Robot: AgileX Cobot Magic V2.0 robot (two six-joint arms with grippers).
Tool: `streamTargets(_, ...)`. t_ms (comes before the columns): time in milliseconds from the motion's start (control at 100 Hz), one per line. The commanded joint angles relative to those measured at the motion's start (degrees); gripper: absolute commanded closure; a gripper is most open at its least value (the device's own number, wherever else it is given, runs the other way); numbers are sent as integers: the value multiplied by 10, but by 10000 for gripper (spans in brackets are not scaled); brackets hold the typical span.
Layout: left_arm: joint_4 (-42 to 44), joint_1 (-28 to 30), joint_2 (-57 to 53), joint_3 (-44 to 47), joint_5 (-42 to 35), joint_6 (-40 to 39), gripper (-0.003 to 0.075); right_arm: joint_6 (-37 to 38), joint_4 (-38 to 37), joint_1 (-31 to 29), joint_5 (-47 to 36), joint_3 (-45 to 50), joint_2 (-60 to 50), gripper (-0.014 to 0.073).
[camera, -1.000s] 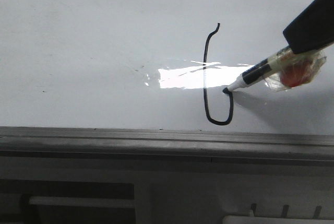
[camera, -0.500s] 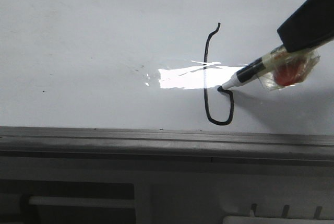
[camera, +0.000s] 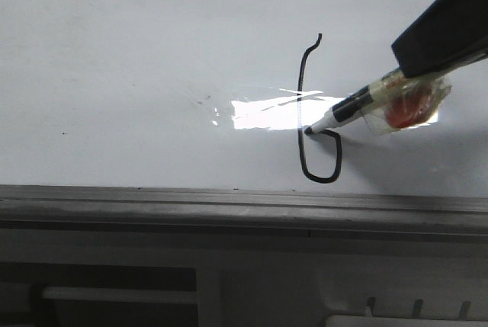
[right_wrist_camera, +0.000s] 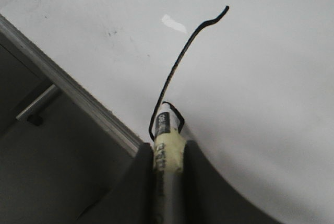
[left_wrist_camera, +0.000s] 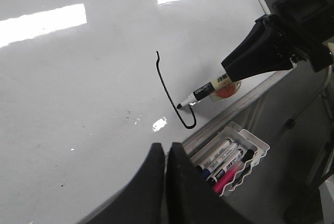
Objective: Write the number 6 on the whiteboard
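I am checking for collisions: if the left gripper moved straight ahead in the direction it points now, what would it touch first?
Probably the whiteboard itself, on bare white surface short of the number 6; the left gripper points at it, though depth is unclear.

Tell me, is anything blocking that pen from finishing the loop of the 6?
Nothing visible does. The marker held in the right gripper has its tip at the stem of the number 6, where the loop closes. The whiteboard around it is bare. The left gripper stays off to the side.

Grey floor [left_wrist_camera: 292,172] below, white marker tray [left_wrist_camera: 257,153] (pens inside), bright overhead light reflections.
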Motion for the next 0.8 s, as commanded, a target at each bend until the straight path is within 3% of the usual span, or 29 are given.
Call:
streamTargets(0,-22,2,7,-15,-30,-4,739,-2,-11,-7,-33,-11,14,658)
streamTargets(460,-22,2,7,-15,-30,-4,739,-4,-4,-7,-24,-18,15,658)
streamTargets(680,-24,2,7,-15,-23,1,738,-21,-4,11,54,-89,-68,658)
streamTargets(790,-26,2,26,-15,6,74,719,-69,-4,27,112,-111,-94,658)
